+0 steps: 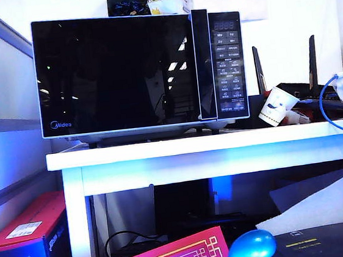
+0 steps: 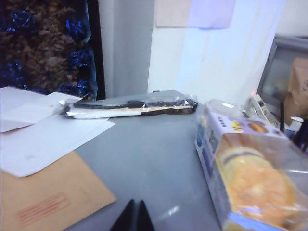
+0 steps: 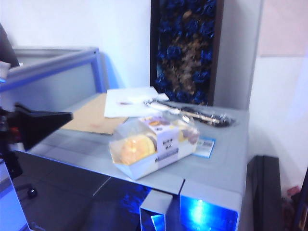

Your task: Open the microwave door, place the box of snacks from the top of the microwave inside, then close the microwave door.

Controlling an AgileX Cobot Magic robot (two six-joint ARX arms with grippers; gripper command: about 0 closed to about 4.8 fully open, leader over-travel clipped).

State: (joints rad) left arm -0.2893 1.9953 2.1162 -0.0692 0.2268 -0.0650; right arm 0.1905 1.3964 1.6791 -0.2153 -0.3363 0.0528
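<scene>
The left hand (image 2: pixel 134 216), fingers pinched together and empty, hovers above the microwave (image 1: pixel 141 70) beside the box of snacks (image 2: pixel 250 173) lying atop it; the right hand's state cannot be told.

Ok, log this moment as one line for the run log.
microwave door closed | box of snacks on top of microwave, unheld | left gripper shut, over microwave top beside box | right gripper state can't be told
</scene>
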